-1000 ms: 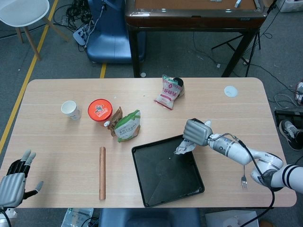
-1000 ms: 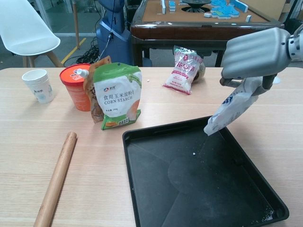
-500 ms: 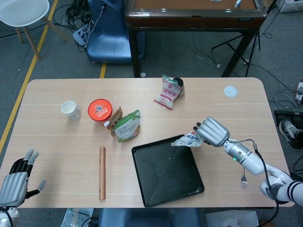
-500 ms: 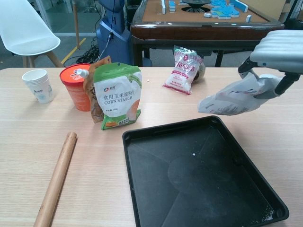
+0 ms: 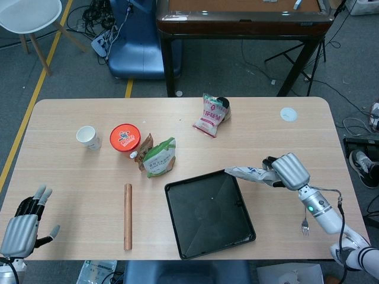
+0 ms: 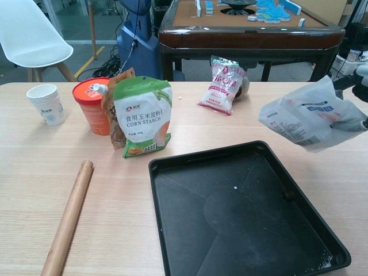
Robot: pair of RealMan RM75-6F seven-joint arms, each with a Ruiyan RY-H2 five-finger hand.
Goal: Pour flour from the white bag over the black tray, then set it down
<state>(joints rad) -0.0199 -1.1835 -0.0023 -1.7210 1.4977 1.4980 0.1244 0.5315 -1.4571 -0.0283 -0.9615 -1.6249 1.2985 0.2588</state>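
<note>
The black tray (image 5: 177, 228) (image 6: 190, 230) lies at the table's front centre with a few white specks in it. My right hand (image 5: 288, 170) grips the white bag (image 5: 249, 174) (image 6: 307, 118) just right of the tray, above the table. The bag lies nearly level, its mouth pointing left toward the tray's far right corner. In the chest view only the fingertips (image 6: 362, 77) of that hand show at the right edge. My left hand (image 5: 22, 228) hangs at the table's front left corner with fingers spread, holding nothing.
A wooden rolling pin (image 5: 127, 216) lies left of the tray. Behind it stand a corn starch pouch (image 5: 159, 157), a brown pouch (image 5: 144, 149), an orange tub (image 5: 125, 137) and a paper cup (image 5: 87, 136). A pink-white bag (image 5: 209, 115) and a fork (image 5: 305, 225) also lie on the table.
The right hand has drawn the white bag away from above the tray, rightward, turning it from mouth-down to nearly level. The left hand has barely shifted.
</note>
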